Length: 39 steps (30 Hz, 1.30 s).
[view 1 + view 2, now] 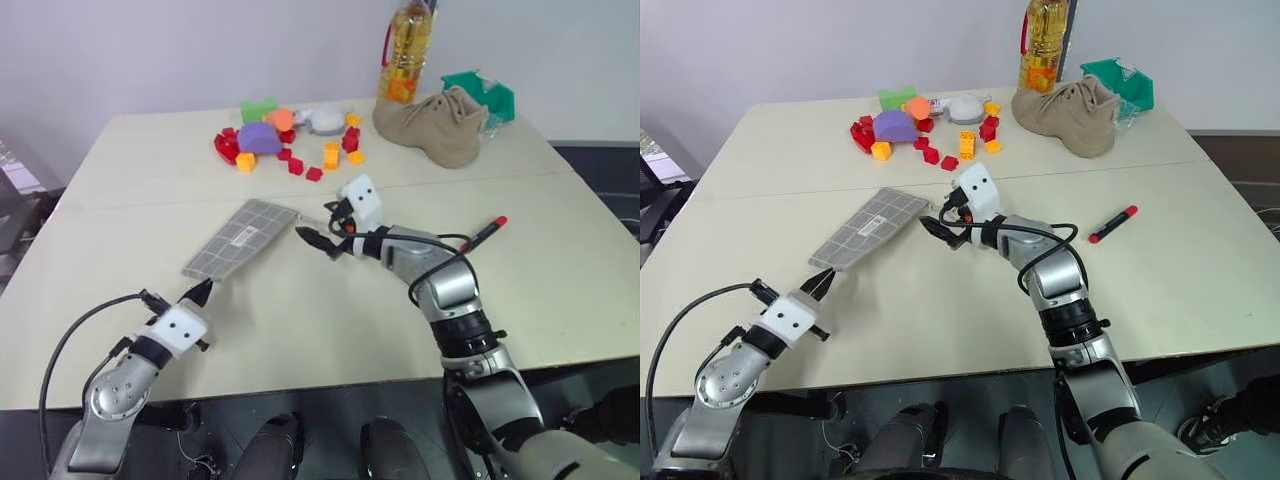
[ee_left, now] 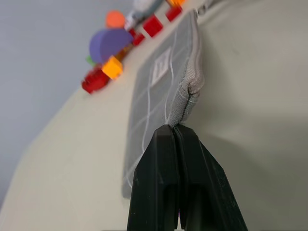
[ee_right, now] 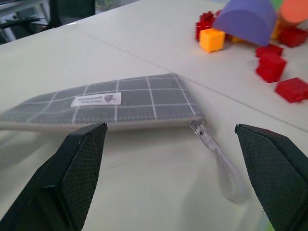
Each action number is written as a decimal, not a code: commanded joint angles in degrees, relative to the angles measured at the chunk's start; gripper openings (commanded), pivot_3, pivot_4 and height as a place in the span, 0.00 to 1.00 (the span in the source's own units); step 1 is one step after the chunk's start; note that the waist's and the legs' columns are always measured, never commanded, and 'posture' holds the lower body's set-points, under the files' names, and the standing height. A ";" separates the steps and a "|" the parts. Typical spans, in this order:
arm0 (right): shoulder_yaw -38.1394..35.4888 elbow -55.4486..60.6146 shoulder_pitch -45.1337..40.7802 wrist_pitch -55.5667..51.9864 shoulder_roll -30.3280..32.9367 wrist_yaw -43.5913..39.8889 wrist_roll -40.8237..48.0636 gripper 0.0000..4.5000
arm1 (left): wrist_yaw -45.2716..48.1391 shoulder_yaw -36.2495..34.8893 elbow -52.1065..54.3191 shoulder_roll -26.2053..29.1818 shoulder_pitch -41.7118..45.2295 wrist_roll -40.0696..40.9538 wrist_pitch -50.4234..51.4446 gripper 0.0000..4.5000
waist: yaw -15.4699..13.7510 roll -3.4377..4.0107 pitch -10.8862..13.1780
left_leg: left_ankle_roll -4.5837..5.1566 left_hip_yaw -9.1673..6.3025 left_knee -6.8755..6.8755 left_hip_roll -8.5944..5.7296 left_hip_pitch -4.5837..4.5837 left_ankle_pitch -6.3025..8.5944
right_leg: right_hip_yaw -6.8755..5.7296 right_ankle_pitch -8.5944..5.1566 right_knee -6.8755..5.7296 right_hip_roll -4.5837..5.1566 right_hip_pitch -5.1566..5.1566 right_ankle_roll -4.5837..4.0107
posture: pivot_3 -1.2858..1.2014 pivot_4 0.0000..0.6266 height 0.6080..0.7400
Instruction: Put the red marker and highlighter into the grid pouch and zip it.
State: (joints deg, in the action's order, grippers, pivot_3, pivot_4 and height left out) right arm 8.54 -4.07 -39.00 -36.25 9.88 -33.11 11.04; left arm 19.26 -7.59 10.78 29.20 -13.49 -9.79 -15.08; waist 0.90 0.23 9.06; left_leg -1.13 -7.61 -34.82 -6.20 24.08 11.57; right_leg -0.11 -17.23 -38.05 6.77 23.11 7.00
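A: Where is the pouch (image 1: 240,238)?

B: I see it held tilted above the table (image 1: 120,180), zipper edge toward the right claw (image 1: 322,225). My left claw (image 1: 203,291) is pinched closed on its near corner.

A: And the right claw?

B: Its fingers (image 3: 72,173) stand wide apart, holding nothing, just beside the pouch's far end where the clear zipper pull (image 3: 219,159) lies.

A: The marker (image 1: 1112,224)?

B: On the table, just to the right of my right arm. Toy blocks (image 1: 300,150), a shoe (image 1: 440,125) and a bottle (image 1: 405,50) sit at the far side.
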 commanded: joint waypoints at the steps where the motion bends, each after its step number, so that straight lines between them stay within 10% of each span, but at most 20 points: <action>1: 0.78 1.88 -0.34 -1.21 -1.68 -0.10 1.48 1.00 | 1.80 -2.02 2.66 1.42 -2.28 2.37 0.21 0.32 | 0.05 0.00 0.00 | 0.00 0.00 0.00 0.00 0.00 0.00 | 0.00 0.00 0.00 0.00 0.00 0.00 | 0.52 0.24 1.00; 6: 2.75 -4.52 -2.32 0.18 -5.84 1.29 0.10 0.58 | 1.90 -1.74 1.16 3.53 -3.42 0.08 -1.30 0.88 | 0.13 0.01 0.00 | 0.00 -0.02 0.02 0.02 0.00 0.00 | 0.00 0.00 -0.01 -0.02 0.04 -0.01 | 0.52 0.24 1.00; 11: 6.22 -17.46 -8.02 5.49 -13.46 4.77 -3.80 0.01 | 1.07 -1.87 -0.28 4.51 -3.75 -1.15 -2.83 0.88 | 0.49 0.01 0.01 | -0.01 0.00 0.07 0.03 -0.01 -0.01 | 0.01 0.00 -0.03 -0.05 0.11 -0.02 | 0.52 0.24 1.00; 22: 4.77 -44.54 -16.71 9.90 -23.55 13.65 -7.63 0.01 | 1.43 -2.71 -2.28 7.25 -4.26 -1.82 -5.60 0.88 | 0.24 0.00 -0.01 | -0.07 -0.02 0.11 -0.03 -0.07 -0.03 | 0.04 0.01 -0.04 -0.03 0.09 -0.03 | 0.52 0.24 1.00; 39: 2.45 -42.98 -16.31 8.48 -24.18 14.02 -5.63 0.01 | 2.50 12.92 -20.72 13.29 20.27 -17.69 -14.42 0.88 | -0.21 0.01 -0.04 | -0.16 -0.10 0.16 -0.04 -0.37 -0.09 | 0.01 0.03 -0.09 -0.09 -0.17 -0.04 | 0.52 0.24 1.00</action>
State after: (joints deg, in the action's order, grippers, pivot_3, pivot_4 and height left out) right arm 11.53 -47.28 -55.16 -27.18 -10.32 -20.03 5.39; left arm 22.16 2.70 -7.62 42.92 5.86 -24.92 -29.14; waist 0.69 0.25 9.02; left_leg -1.29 -7.72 -34.66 -6.24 23.71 11.48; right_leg -0.10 -17.20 -38.14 6.69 22.93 6.97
